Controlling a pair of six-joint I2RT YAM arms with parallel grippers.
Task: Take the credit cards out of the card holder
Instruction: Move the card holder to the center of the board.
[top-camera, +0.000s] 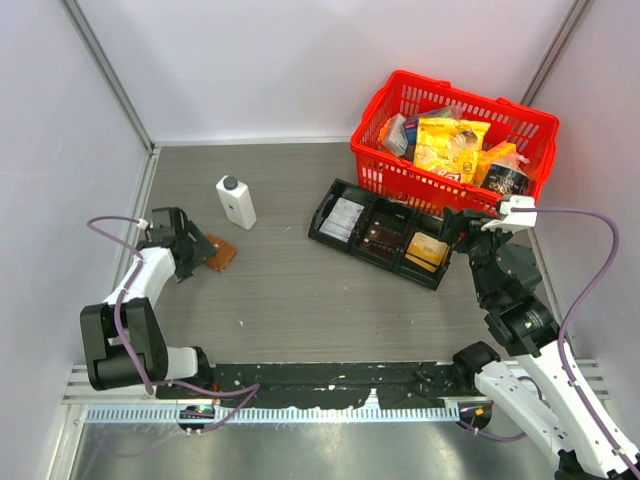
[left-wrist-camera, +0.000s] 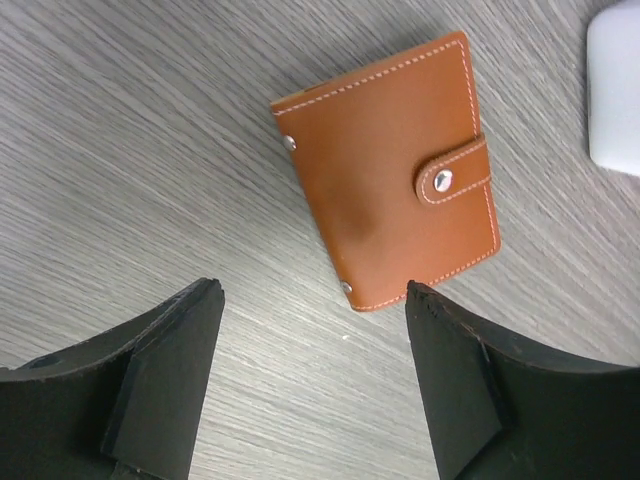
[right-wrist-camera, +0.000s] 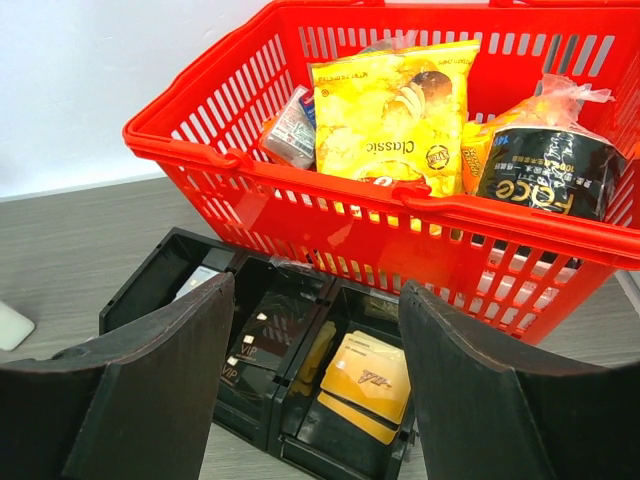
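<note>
Hovering left end effector (left-wrist-camera: 312, 300): fingers apart, nothing between them, just short of the card holder (left-wrist-camera: 385, 170).
Card holder: flat on the bench (left-wrist-camera: 120, 150), closed, tab snapped shut.
Right end effector (right-wrist-camera: 315, 300): fingers apart, empty, near the black tray (right-wrist-camera: 135, 300) beside the red basket (right-wrist-camera: 300, 190).

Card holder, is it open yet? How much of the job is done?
Nothing is done yet: the card holder lies shut, its snap tab fastened, no cards showing. In hand: the left gripper, open and empty, hovers just before it. The right gripper is open by the black tray. Still to do: unsnap it, open it, pull the cards out.
</note>
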